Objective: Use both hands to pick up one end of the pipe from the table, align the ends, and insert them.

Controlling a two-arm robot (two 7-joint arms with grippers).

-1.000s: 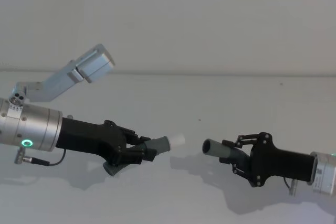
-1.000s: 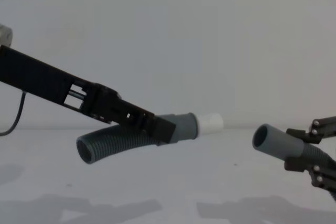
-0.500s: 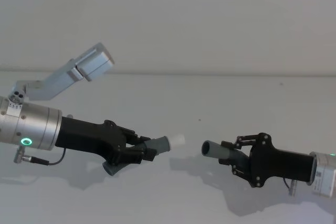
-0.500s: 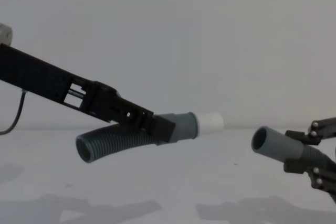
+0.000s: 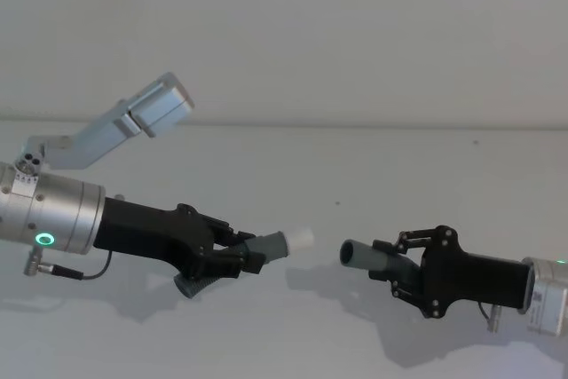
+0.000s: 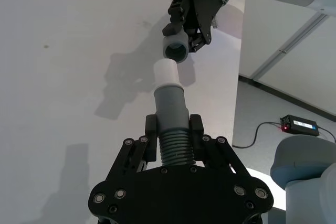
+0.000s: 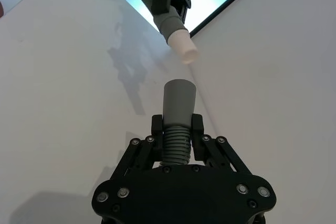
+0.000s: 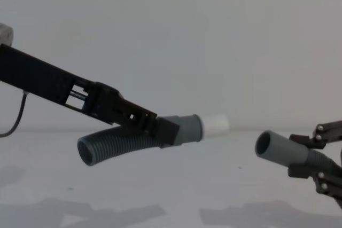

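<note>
The right hand [image 5: 395, 265] had eased slightly left and down since before, gripping the pipe [image 7: 175, 148] behind the socket [image 5: 357, 253], which pointed left. The left hand [image 5: 241, 253] clamped the pipe, white tip [image 5: 302, 238] pointing right. Both ends lay left-right above the desk [image 5: 355, 166], apart.

The black skeletal right gripper [image 5: 397, 265] has eased slightly lower and toward the left, carrying its smooth grey open socket cuff [image 8: 278, 149] along. The black skeletal left gripper [image 5: 238, 255], clamped on the dark grey corrugated pipe [image 8: 115, 145], has nudged the short white tube tip [image 8: 216, 125] toward the socket, narrowing the gap.
</note>
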